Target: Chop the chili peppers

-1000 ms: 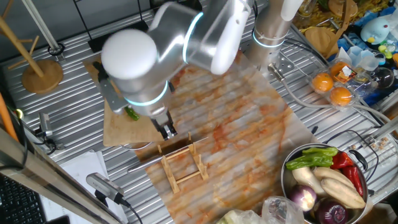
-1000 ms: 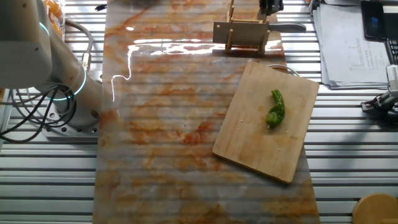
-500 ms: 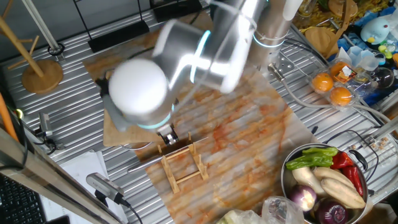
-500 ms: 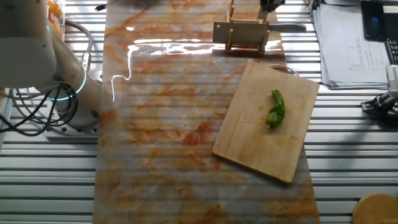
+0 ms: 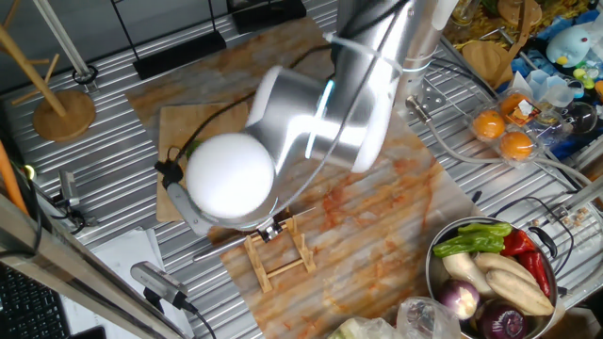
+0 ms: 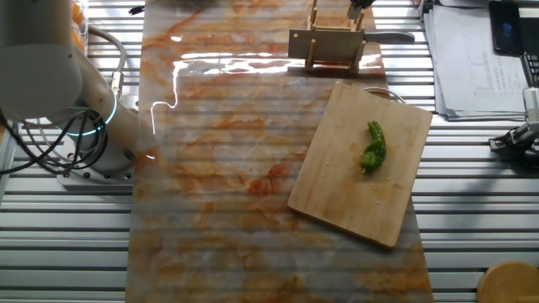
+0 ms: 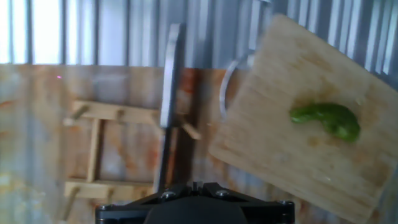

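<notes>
several chili peppers (image 6: 373, 147) | 1 cutting board (image 6: 337, 194) | 1 knife (image 7: 170, 87) | gripper (image 5: 272, 229) state unclear

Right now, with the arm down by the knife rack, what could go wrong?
1. The knife lies in a light wooden rack; a skewed grab may tip the rack or drag it.
2. One chili pepper lies loose on the cutting board and may roll under the blade.

Glossy green chili pepper (image 6: 373, 148), matt wooden board (image 6: 337, 185)
</notes>
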`<state>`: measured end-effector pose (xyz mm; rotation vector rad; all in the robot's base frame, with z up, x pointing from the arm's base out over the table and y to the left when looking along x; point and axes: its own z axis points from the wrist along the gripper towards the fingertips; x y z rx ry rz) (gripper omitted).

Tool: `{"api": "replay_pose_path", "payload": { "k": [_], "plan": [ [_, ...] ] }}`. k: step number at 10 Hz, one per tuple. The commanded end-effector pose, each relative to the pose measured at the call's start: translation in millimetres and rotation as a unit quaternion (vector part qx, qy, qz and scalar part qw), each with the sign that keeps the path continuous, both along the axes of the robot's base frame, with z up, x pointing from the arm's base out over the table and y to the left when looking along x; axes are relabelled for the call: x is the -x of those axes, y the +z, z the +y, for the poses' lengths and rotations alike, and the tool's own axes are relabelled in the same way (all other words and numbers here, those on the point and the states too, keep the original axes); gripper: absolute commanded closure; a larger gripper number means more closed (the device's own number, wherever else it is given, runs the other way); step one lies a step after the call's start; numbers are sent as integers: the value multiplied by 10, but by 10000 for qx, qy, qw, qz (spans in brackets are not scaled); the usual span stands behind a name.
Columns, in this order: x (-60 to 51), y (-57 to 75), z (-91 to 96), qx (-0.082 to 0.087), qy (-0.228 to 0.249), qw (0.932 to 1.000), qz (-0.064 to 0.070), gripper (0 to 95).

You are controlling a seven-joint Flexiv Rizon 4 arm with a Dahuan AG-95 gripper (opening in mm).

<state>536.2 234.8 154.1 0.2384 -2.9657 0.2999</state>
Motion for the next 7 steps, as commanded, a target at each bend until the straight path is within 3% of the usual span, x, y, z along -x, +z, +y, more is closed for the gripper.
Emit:
{"api": "replay_pose_path", "payload": {
  "k": [1, 3, 7],
  "plan": [
    [11, -126, -19, -72, -414, 9990, -133, 760],
    [6, -271, -2, 123, -372, 9991, -175, 760],
    [26, -387, 156, 177, -545, 9981, -213, 760]
  ]
}}
